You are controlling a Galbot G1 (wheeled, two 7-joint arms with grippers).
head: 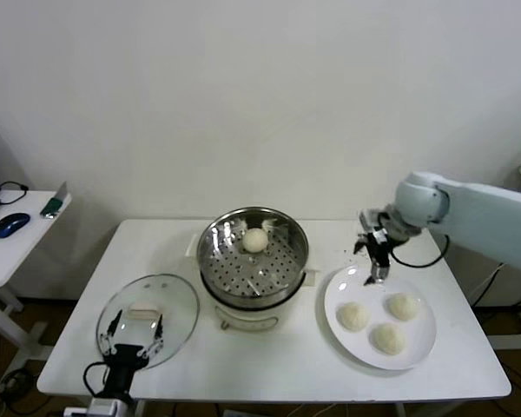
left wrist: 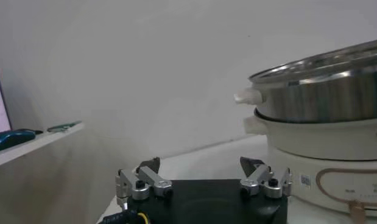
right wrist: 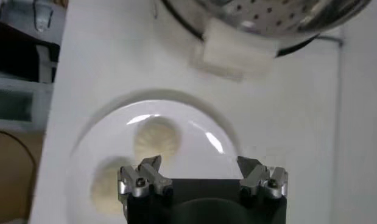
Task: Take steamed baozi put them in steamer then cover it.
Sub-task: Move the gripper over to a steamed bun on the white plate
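The steamer [head: 253, 256] stands mid-table, a shiny pot on a cream base, with one steamed baozi [head: 255, 241] on its perforated floor. Three more baozi [head: 353, 316] [head: 403, 306] [head: 388, 338] lie on a white plate [head: 339, 334] to the right. My right gripper [head: 375, 265] hangs open over the plate's far edge, nothing between its fingers. The right wrist view shows that gripper [right wrist: 199, 165] above the plate [right wrist: 194, 134], with a baozi [right wrist: 156, 139] just ahead of one finger. My left gripper [head: 136, 334] rests open over the glass lid [head: 178, 304] at the front left. In the left wrist view this gripper [left wrist: 200, 164] faces the wall, with the steamer [left wrist: 322, 97] off to the right.
A low side table [head: 17, 252] with a blue mouse [head: 10, 224] stands off to the left. The white wall rises close behind the work table [head: 269, 373]. The steamer's cream handle [right wrist: 237, 52] juts toward the plate.
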